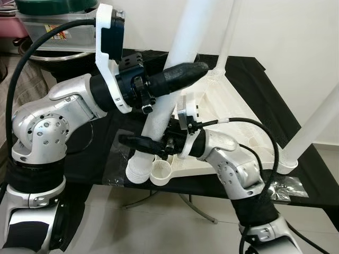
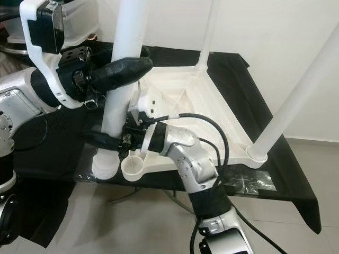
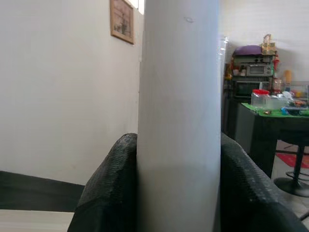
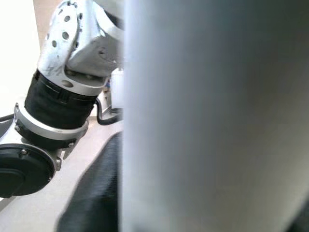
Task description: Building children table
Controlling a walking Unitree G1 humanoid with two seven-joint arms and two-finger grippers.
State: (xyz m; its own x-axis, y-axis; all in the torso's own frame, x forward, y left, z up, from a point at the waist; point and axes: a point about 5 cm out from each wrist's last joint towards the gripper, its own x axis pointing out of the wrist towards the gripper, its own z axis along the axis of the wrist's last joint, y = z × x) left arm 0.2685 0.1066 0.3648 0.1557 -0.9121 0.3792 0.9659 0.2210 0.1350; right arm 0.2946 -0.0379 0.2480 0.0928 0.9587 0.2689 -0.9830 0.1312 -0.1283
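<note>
A white children's table top (image 1: 228, 100) lies upside down on a black table (image 1: 95, 159), with two white legs (image 1: 312, 121) standing in its far and right corners. A loose white leg (image 1: 185, 37) leans over the near left corner. Its ribbed lower end (image 1: 139, 170) is held in the air just left of the empty round socket (image 1: 161, 172), not in it. My left gripper (image 1: 183, 74) is shut on the leg high up, with black fingers (image 3: 108, 193) on both sides of it. My right gripper (image 1: 140, 142) is shut on the same leg (image 4: 212, 116) near its lower end.
A clear plastic box (image 1: 58, 29) over a metal bowl stands at the back left. A crumpled clear wrapper (image 1: 286, 188) lies at the front right of the black table. The table's front edge runs just below the socket, with pale floor beyond.
</note>
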